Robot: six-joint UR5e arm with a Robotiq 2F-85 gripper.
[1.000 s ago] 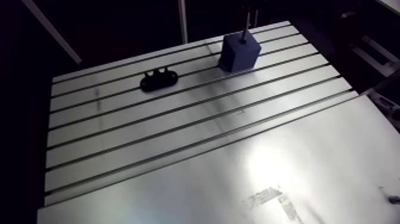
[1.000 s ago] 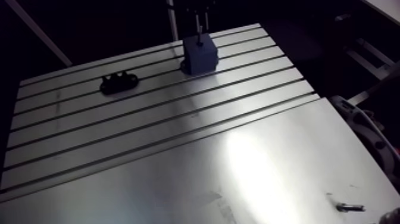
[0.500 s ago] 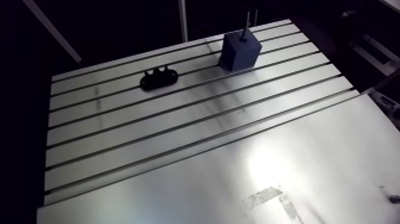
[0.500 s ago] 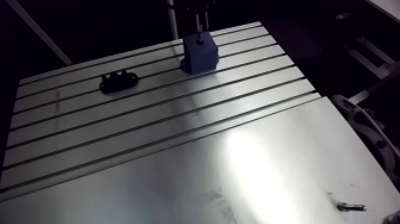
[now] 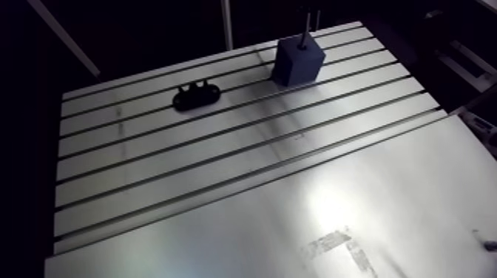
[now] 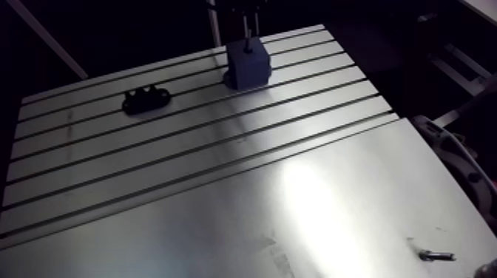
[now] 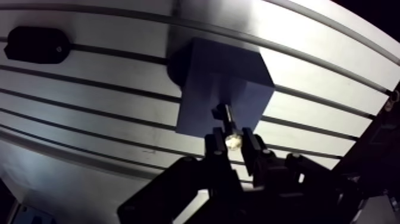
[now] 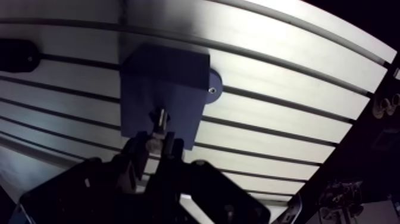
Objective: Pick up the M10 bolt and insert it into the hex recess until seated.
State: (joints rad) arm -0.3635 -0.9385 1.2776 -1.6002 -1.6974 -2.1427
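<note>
A: Now, scanning from the left: noting a black bracket [image 5: 197, 96] lying on the slotted table [image 5: 185, 170], well apart from the work and needing no attention.

B: Agreeing. Moving right, finding the blue block [image 7: 223, 89] standing on the far slots, presumably carrying the hex recess in its top face.

A: Seeing the M10 bolt [image 7: 226, 124] there too, standing upright, lower end meeting the block's top, upper end pinched in the gripper [image 7: 233, 143].

B: Reading the fingers [image 7: 214, 146] in the wrist view as clamped tight on that bolt, not spread.

A: Judging the insertion as under way, yet not managing to see the recess itself past the shank, so not calling it seated.

B: Then pressing straight down, slowly, holding the shank plumb over the block. Probably needing a slight twist for the hex flats to drop in.

A: Watching for the block tipping or sliding under a sideways push. Delaying any release until feeling a firm stop.

B: Lastly, at the far right, spotting a small loose fastener [image 6: 435, 256] near the table's corner, well clear of everything.
</note>
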